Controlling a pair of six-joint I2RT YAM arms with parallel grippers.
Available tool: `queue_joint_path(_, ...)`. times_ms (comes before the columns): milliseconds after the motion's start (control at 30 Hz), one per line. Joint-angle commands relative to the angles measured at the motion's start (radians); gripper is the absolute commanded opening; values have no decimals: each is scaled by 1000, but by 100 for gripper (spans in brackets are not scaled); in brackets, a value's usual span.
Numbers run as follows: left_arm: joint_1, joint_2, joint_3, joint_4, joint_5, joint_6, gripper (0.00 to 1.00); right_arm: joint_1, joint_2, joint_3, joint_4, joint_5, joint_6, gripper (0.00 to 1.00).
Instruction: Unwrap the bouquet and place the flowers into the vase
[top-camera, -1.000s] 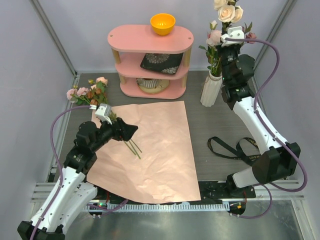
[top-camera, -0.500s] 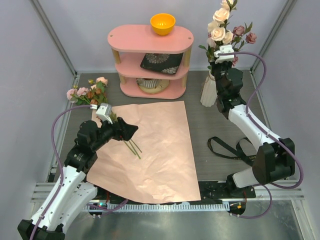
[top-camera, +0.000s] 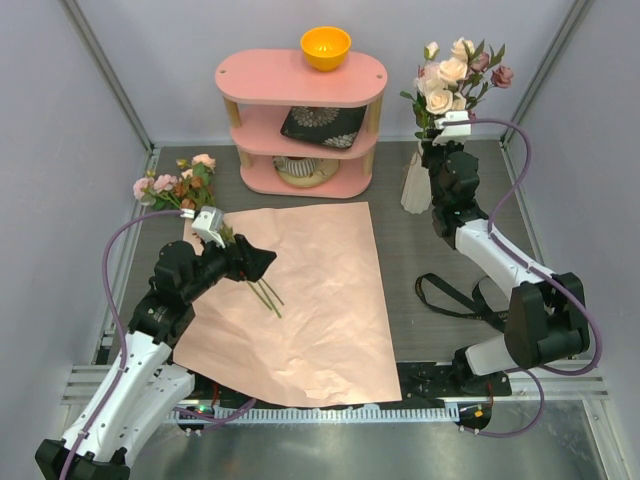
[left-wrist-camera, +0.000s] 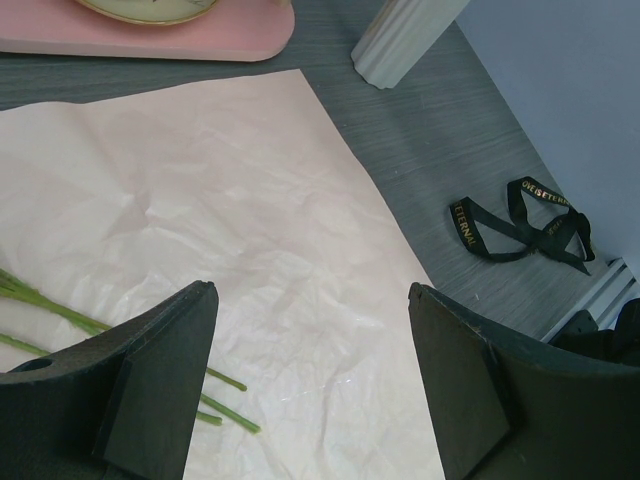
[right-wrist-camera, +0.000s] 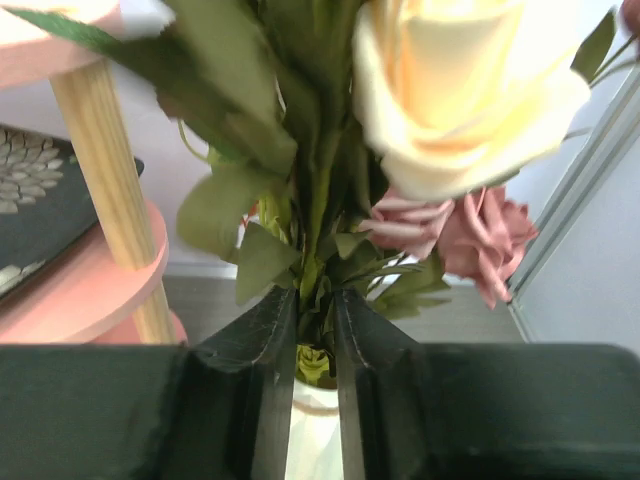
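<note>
The right gripper (right-wrist-camera: 315, 305) is at the neck of the tall white ribbed vase (top-camera: 414, 186), which stands at about 2 o'clock on the grey tabletop (top-camera: 440, 240). In the right wrist view its two black fingers (right-wrist-camera: 262, 390) are only a narrow slit apart, just above the vase's mouth. The green stems of a bunch of cream, pink and mauve artificial roses (top-camera: 452, 78) pass up through that slit. The stems run down into the vase, while leaves and blooms spread above the fingers. I cannot tell whether the fingers pinch the stems or merely flank them.

The left gripper (left-wrist-camera: 310, 295) is released, with its fingers (left-wrist-camera: 160, 380) spread wide and nothing between them. It hangs over the left part of the flat, creased sheet of salmon-pink wrapping paper (top-camera: 310, 300) that covers the middle of the tabletop.

A second bunch of pink and peach artificial roses (top-camera: 172, 185) lies at 10 o'clock. Its heads rest on the bare tabletop near the left wall, and its thin green stems run toward 4 o'clock onto the paper. The bare stem ends show just right of the left finger in the wrist view. Whether that finger touches them is not clear.

A black printed ribbon (top-camera: 470, 296) lies loose on the tabletop at 4 o'clock, beside the paper's right edge and apart from it. At 12 o'clock stands a pink three-tier shelf unit (top-camera: 300, 75) with a small orange bowl (top-camera: 326, 46) on its top tier.
</note>
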Motion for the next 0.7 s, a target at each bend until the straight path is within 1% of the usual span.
queue_joint_path(0, 5, -12, 42, 24, 1, 12, 81, -5, -13, 11, -150, 5, 176, 34)
queue_joint_path(33, 5, -12, 42, 21, -1, 13, 81, -5, -21, 14, -202, -1, 207, 37)
queue_joint_path(67, 5, -13, 42, 19, -1, 13, 81, -3, -28, 12, -289, -3, 289, 41)
queue_joint_path(100, 5, -12, 42, 18, -2, 13, 81, 0, -39, 12, -340, 3, 329, 45)
queue_joint_path(133, 4, -10, 42, 18, -1, 13, 81, 1, -62, 18, -394, 5, 380, 47)
queue_joint_path(167, 5, -7, 42, 19, 1, 13, 81, 0, -76, 18, -491, -7, 418, 49)
queue_joint_path(200, 5, -4, 42, 21, 1, 12, 81, 1, -93, 17, -530, -23, 452, 75)
queue_joint_path(233, 4, -1, 42, 22, 2, 10, 81, 12, -134, 0, -566, -18, 464, 78)
queue_joint_path(267, 5, 7, 42, 25, 5, 10, 81, 12, -155, -14, -624, -24, 480, 79)
queue_joint_path(300, 5, 10, 40, 27, 7, 10, 81, 12, -175, -30, -639, -40, 480, 89)
queue_joint_path(333, 5, 11, 40, 30, 11, 9, 81, 13, -197, -56, -671, -55, 475, 89)
queue_joint_path(367, 5, 16, 39, 32, 14, 7, 81, 13, -229, -60, -745, -53, 475, 90)
queue_joint_path(433, 5, 25, 40, 33, 13, 6, 81, 13, -258, -78, -811, -61, 506, 90)
queue_joint_path(467, 7, 27, 39, 32, 10, 6, 81, 15, -289, -90, -852, -96, 517, 90)
queue_joint_path(533, 10, 39, 42, 32, 10, 6, 81, 26, -324, -122, -868, -109, 515, 91)
queue_joint_path(567, 16, 44, 43, 32, 7, 4, 81, 41, -344, -133, -868, -77, 511, 92)
queue_joint_path(667, 30, 67, 45, 24, 4, 3, 81, 44, -380, -149, -865, -69, 518, 93)
